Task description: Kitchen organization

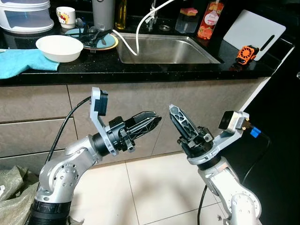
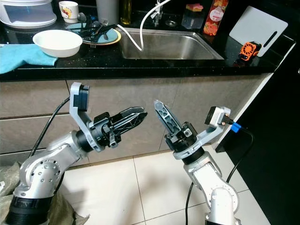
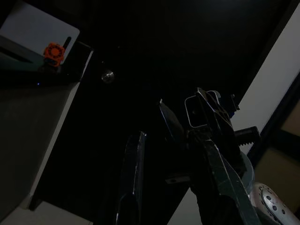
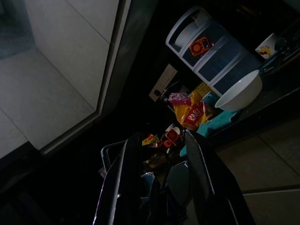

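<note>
Your robot has two silver metal arms with rounded joint housings dotted with small screws. Each ends in a pincer, the left pincer (image 1: 152, 120) and the right pincer (image 1: 174, 117), built from two long black fingers with a latticed, ribbed surface. A grey camera bracket tops each wrist, black cables trail from both arms, and the right wrist carries a small blue connector (image 1: 254, 132).
</note>
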Controlling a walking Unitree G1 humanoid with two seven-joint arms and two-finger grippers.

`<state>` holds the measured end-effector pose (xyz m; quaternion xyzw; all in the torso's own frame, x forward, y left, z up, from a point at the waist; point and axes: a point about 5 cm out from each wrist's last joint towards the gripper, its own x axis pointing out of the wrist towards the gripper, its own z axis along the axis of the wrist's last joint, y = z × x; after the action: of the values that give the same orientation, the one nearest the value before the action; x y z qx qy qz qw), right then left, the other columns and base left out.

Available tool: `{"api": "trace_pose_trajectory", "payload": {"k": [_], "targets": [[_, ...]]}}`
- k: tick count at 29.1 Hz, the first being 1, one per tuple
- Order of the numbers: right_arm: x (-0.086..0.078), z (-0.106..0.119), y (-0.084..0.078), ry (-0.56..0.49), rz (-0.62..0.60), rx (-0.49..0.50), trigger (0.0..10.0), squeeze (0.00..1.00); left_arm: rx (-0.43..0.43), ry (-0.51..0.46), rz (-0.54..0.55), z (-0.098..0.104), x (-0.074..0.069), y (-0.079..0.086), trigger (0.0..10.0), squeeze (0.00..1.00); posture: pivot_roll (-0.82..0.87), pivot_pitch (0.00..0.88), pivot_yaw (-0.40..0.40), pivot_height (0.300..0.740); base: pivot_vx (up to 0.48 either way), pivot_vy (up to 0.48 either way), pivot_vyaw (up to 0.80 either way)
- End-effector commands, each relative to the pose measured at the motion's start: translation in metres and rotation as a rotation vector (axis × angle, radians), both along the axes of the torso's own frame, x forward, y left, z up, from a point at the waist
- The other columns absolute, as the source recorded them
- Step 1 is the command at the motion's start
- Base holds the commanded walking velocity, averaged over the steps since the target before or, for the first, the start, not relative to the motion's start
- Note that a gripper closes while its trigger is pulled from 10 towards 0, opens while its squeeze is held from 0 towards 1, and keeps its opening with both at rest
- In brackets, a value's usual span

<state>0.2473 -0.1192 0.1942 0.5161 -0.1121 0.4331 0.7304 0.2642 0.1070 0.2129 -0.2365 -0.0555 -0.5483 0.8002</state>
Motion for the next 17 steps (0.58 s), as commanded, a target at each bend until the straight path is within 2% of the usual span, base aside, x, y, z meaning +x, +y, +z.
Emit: {"api": "trace_pose_trajectory", "payload": {"k": [1,8,17], "targets": [[-0.004,0.0,-0.003,0.007,-0.001,0.006,10.0,0.0,-0.002,0.003,0.005,0.004,0.002,0.001,10.0,0.0,0.25,0.02,-0.084,0.74,0.0,0.0,0.0],[-0.008,0.001,0.002,0.016,0.008,-0.001,10.0,0.0,-0.008,0.018,0.055,0.007,0.006,0.005,10.0,0.0,0.26,0.021,-0.061,0.74,0.0,0.0,0.0],[-0.004,0.003,0.011,0.004,-0.011,-0.012,10.0,0.0,0.049,0.022,0.009,0.005,0.001,-0.001,10.0,0.0,0.27,0.007,-0.024,0.74,0.0,0.0,0.0]]}}
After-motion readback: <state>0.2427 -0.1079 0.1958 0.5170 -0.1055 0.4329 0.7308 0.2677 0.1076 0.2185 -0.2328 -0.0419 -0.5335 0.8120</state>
